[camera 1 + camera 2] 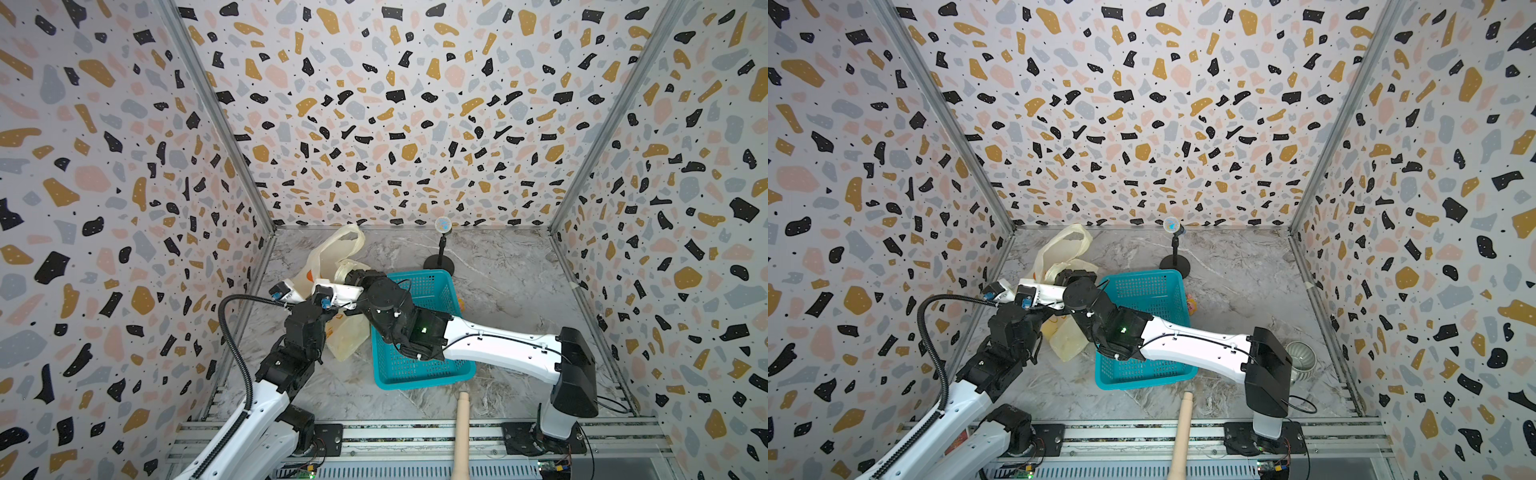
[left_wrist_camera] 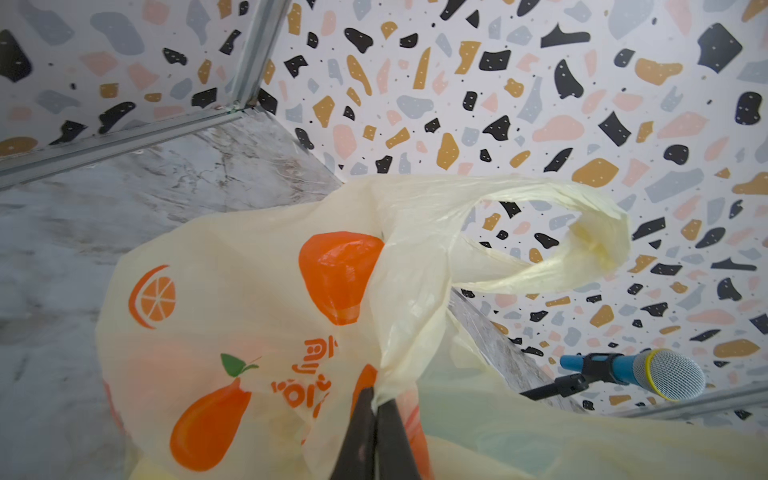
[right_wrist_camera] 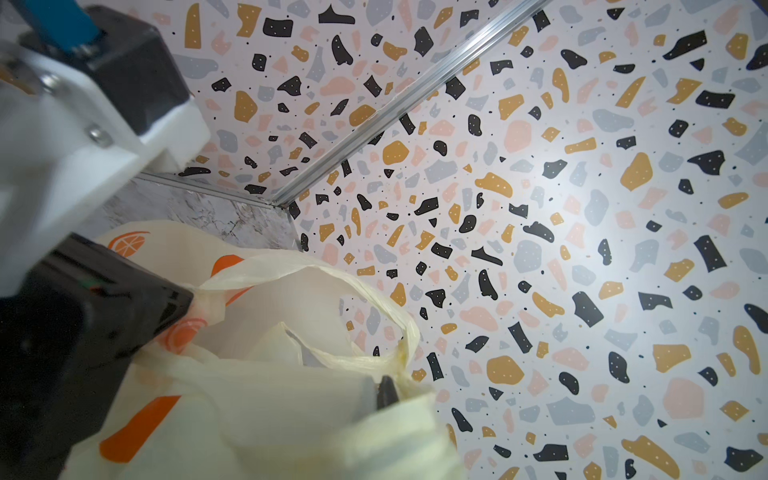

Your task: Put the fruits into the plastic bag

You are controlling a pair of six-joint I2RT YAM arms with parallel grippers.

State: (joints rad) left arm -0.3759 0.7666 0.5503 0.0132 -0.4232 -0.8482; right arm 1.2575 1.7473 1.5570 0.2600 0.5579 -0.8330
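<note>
The pale-yellow plastic bag [image 1: 337, 254] with orange fruit prints stands at the back left of the marble table, held up between both grippers. My left gripper [image 2: 376, 400] is shut on a gathered fold of the plastic bag [image 2: 249, 291] near one handle. My right gripper [image 3: 381, 390] reaches across over the basket and is shut on the plastic bag [image 3: 291, 399] at the opposite handle. Faint red and yellow shades show through the film; I cannot make out single fruits inside. One small pinkish-yellow fruit [image 1: 1191, 304] lies against the basket's right outer wall.
A teal perforated basket [image 1: 419, 365] sits mid-table under the right forearm. A microphone on a black stand [image 1: 443, 227] is at the back. A wooden stick [image 1: 463, 428] pokes in from the front edge. A ribbed bowl [image 1: 1300, 358] stands behind the right arm's base.
</note>
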